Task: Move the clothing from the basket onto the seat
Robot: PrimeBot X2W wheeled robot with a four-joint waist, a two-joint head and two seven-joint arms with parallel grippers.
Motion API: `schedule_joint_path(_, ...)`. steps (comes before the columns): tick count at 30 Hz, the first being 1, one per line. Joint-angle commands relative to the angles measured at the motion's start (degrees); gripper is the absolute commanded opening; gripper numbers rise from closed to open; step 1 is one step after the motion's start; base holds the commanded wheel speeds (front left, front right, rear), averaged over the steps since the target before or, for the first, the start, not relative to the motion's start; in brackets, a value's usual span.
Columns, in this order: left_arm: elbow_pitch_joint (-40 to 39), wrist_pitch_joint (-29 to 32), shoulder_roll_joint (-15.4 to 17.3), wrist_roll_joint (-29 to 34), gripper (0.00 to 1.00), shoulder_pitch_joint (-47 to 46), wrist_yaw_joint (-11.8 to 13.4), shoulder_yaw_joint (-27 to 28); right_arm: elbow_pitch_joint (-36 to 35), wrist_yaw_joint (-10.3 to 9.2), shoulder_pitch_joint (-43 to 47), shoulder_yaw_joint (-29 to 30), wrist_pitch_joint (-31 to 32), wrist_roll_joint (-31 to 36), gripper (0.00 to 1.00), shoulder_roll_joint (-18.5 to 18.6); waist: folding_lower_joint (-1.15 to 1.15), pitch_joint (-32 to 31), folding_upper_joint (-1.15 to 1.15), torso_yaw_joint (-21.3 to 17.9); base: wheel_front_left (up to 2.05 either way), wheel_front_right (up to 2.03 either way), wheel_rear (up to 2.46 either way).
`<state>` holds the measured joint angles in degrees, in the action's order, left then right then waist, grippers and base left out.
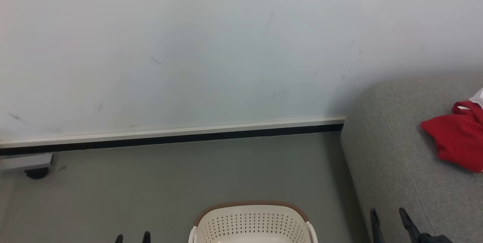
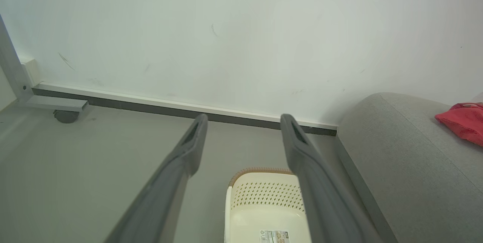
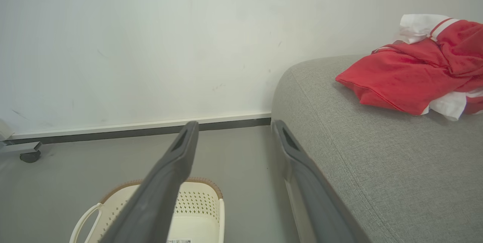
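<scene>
The left claw and right claw are spread wide, holding nothing, likely because the clothes already lie on the seat, right of the basket.

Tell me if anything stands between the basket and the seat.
Nothing visible does. The basket stands on the floor beside the seat, with only bare floor between them. Red clothing already lies on the seat, and the part of the basket in view holds no garment.
</scene>
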<state>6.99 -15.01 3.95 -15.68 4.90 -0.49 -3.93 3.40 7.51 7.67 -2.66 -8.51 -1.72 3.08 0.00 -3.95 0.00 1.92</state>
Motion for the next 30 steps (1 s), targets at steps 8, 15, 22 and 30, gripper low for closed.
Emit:
schedule_joint_path(8, 0.54, -0.27, -0.62, 1.26, 1.00, -0.11, -1.21, 0.96, -0.39, -0.04, -0.01, 0.05, 0.18, 1.01, 1.00, -0.33, 0.00, -0.03, 0.00, -0.19, 0.00, 0.00, 0.00)
schedule_joint_path(15, 0.95, 0.08, -0.81, 1.16, 0.00, -0.22, -1.52, 1.05, -0.20, 0.00, 0.09, -0.50, 0.41, 0.16, 0.00, -0.13, 0.00, -0.14, 0.00, -0.01, 0.00, 0.00, 0.00)
schedule_joint_path(22, 3.43, 0.86, -0.93, -0.90, 0.00, -0.34, -1.62, 1.08, 1.97, 0.00, 0.43, -0.33, 0.67, -2.28, 0.00, -0.01, 0.00, -0.08, 0.00, -0.04, 0.00, 0.00, 0.00)
schedule_joint_path(30, 3.94, 2.51, -0.94, -9.44, 0.00, -1.90, -2.15, 1.01, 2.41, 0.00, -0.66, 0.53, 1.82, -13.30, 0.00, 1.11, 0.00, 0.18, 0.00, -0.16, 0.00, 0.00, 0.00)
